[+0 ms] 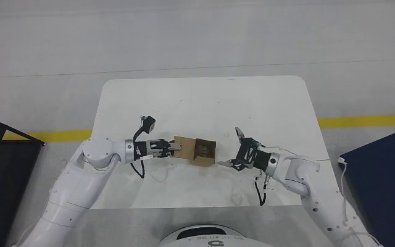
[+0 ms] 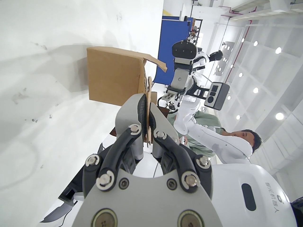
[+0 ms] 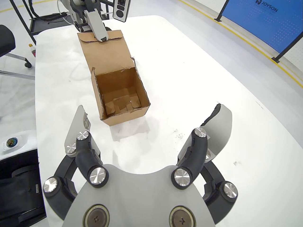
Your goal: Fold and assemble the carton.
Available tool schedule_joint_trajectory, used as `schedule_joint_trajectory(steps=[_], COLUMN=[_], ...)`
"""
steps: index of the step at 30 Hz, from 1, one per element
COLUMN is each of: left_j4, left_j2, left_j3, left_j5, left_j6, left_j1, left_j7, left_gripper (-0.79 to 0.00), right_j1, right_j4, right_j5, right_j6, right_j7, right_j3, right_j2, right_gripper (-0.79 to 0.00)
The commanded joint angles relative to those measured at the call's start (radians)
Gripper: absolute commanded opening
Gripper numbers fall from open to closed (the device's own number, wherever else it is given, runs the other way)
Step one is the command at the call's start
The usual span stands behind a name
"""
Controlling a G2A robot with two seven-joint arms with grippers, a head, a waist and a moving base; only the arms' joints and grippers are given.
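- Carton [image 1: 200,151]: sits mid-table [image 1: 259,105] in the top view. Its long axis runs left–right across the frame, with the mouth open upward and the lid flap stretched toward frame left.
- Left gripper [image 1: 168,148]: clamped tight on the flap's end edge.
- Right gripper [image 1: 231,148]: spread wide and empty, just right of the carton without touching it.
- Left wrist view: the carton's interior is hidden and the flap shows edge-on.
- Blue panels [image 3: 260,12]: carry dark print.

White table [image 1: 259,111], grey floor [image 1: 185,37], yellow floor line [image 1: 358,120], blue partition panels [image 3: 260,24]
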Motion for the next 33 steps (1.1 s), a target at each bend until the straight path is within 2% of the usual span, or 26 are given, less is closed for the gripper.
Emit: schedule_joint_trajectory(steps=[1,9,14,23,33], left_j4=[0.0,0.015,0.016,0.019,0.02], left_j2=[0.0,0.002,0.003,0.004,0.005], left_j3=[0.003,0.006,0.008,0.016,0.018], left_j5=[0.005,0.025,0.028,0.029,0.029], left_j6=[0.0,-0.006,-0.007,-0.007,-0.008], left_j1=[-0.001,-0.005,-0.006,-0.009,-0.009], left_j7=[0.001,0.005,0.008,0.009,0.016], left_gripper=[-0.785,-0.785,-0.785,-0.785,-0.785], right_j1=[0.021,0.088,0.119,0.156,0.171], right_j4=[0.01,0.058,0.087,0.127,0.152], right_j5=[-0.009,-0.066,-0.075,-0.082,-0.089], right_j6=[0.014,0.077,0.083,0.139,0.152], right_j7=[0.009,0.016,0.012,0.024,0.039], right_j3=[-0.025,-0.103,-0.138,-0.176,-0.193], right_j2=[-0.005,-0.022,-0.031,-0.046,-0.054], right_gripper=[0.0,0.0,0.0,0.0,0.0])
